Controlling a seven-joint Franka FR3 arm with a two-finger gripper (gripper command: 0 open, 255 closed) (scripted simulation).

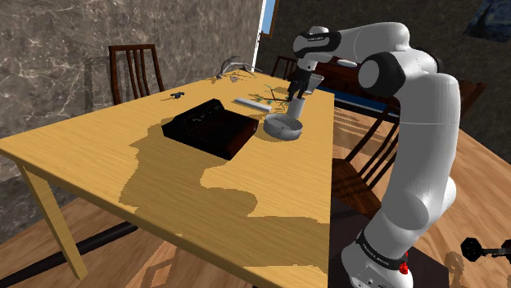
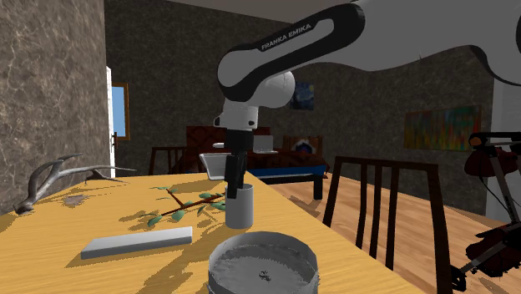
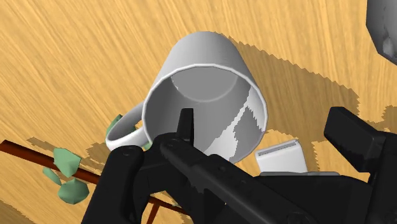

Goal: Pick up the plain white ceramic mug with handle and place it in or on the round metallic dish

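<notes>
The gripper [image 3: 270, 127] is open at the mug [image 3: 203, 63], one finger dipped inside its mouth and the other outside. The wall stands between them, and neither pad seems to touch it. The mug stands on the table right under the hand. For a sound grip, I judge the fingers should go lower along the wall and close squarely on it before any lift. The mug is upright, long axis in line with the fingers, mouth toward the hand. Its handle [image 3: 124, 133] juts sideways, away from the outer finger.
</notes>
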